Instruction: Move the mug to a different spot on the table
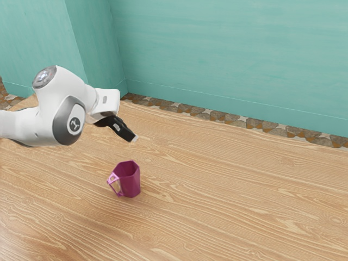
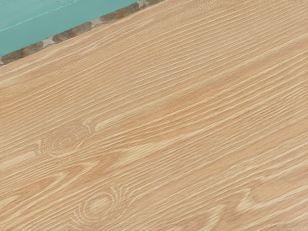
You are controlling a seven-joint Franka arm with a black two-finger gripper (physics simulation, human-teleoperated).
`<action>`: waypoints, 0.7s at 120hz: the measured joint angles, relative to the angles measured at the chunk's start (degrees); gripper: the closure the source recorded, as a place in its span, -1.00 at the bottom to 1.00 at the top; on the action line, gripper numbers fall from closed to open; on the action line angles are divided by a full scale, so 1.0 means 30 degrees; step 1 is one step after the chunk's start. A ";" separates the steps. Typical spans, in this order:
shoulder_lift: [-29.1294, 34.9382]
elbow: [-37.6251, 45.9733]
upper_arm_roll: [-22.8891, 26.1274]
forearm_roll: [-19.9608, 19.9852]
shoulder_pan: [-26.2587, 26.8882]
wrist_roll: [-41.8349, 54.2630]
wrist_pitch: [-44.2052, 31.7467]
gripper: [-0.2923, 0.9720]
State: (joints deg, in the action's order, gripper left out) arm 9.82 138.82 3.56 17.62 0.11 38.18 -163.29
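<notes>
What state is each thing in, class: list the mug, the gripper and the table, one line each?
mug: upright on the table, not held, handle toward the exterior view's left.
gripper: above the table, apart from the mug.
table: bears the mug.

The mug (image 1: 126, 178) is magenta, the table (image 1: 244, 190) light wood-grain, the wall (image 1: 228, 49) teal, the gripper (image 1: 131, 137) black.

The wooden table (image 2: 183, 125) is lying under the camera, its pale grain running in long diagonal lines past two ringed knots (image 2: 98, 206). A strip of brown stones (image 2: 72, 31) is bordering it, with a teal wall (image 2: 29, 14) rising beyond.
</notes>
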 joint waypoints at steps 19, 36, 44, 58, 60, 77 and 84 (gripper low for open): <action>-0.1624 -0.4914 0.0082 -0.3784 -0.0279 -0.0697 0.3614 -0.54; -0.1678 -0.7842 0.0200 -0.6129 -0.0164 -0.1790 0.7355 -0.54; -0.1654 -0.9807 0.0369 -0.6970 -0.0096 -0.2501 0.9485 -0.54; -0.1970 -1.2734 0.0807 -0.8078 0.0140 -0.3829 1.3291 -0.54; -0.2007 -1.2871 0.0821 -0.8191 0.0184 -0.4000 1.3721 -0.54; -0.2225 -1.3321 0.0875 -0.8709 0.0170 -0.5291 1.6238 -0.54; -0.2229 -1.3550 0.0859 -0.8810 0.0062 -0.5739 1.6862 -0.54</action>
State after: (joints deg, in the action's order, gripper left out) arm 3.13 98.17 6.14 -8.81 0.30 20.96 -112.70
